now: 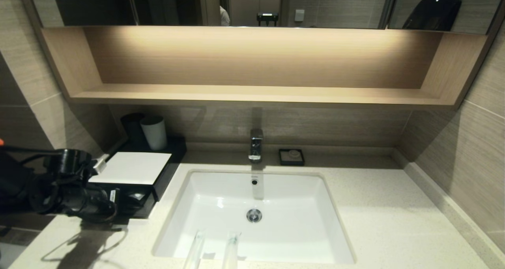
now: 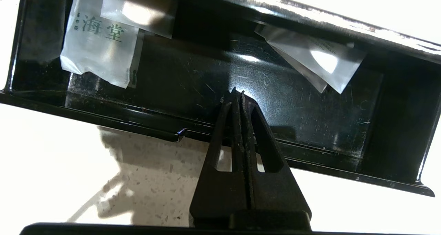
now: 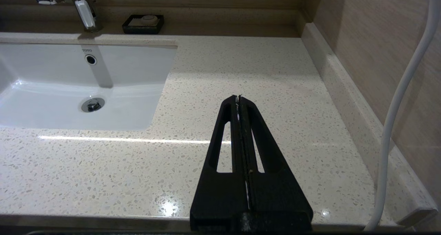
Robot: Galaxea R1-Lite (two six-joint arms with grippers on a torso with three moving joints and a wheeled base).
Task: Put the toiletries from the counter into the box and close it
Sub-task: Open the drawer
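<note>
Cream counter [image 1: 386,217], left claw [image 2: 237,91] pressed together over box [image 2: 206,73] drawer

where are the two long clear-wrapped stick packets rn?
Head view: the two slim clear-wrapped packets lie side by side at the white sink's near edge, left of centre.

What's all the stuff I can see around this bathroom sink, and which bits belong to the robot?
Counter: one, cream speckled stone, around the sink.
Sink: one, white, sunk into the counter.
Tap: one, chrome, behind the sink.
Soap dish: one, black, right of the tap.
Stick packets: two, clear, at the sink's front edge.
Box: one, black with white top, left of the sink, drawer pulled out.
Sachets: at least two, white, inside the drawer.
Cups: two, one grey, one black, behind the box.
Shelf: one, tan wood, on the wall.
Left gripper: black, fingers shut, over the open drawer.
Right gripper: black, fingers shut, above the right counter.
</note>
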